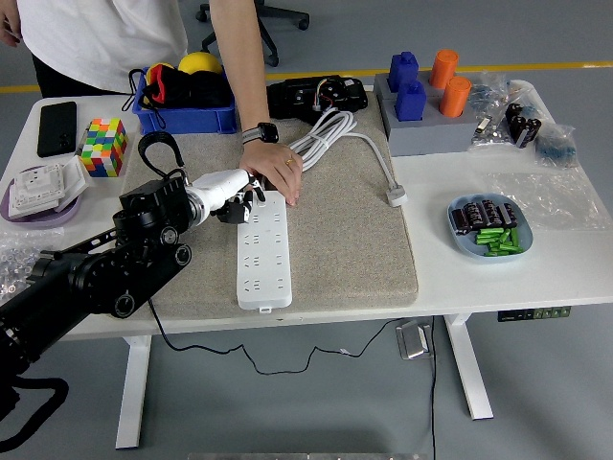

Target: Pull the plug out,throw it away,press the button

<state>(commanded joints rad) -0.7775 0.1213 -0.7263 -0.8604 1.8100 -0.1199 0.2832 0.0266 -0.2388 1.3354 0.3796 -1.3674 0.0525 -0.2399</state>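
A white power strip (262, 251) lies lengthwise on the grey mat (335, 230). A person's hand (275, 171) presses down on its far end. My left hand (237, 201), white with dark parts, sits over the strip's far left corner, right beside the person's thumb. A small dark thing (257, 195) shows between them at the top socket; whether it is a plug, and whether my hand holds it, is hidden. A white cable (330, 134) coils on the mat and ends in a loose white plug (395, 198).
Behind the mat are a blue bin (187, 115) and a black device (316, 96). At the left are a colour cube (103, 146), a phone (56, 127) and a purple dish (46, 219). At the right are a grey block with blue and orange pegs (426, 105) and a blue plate (488, 230).
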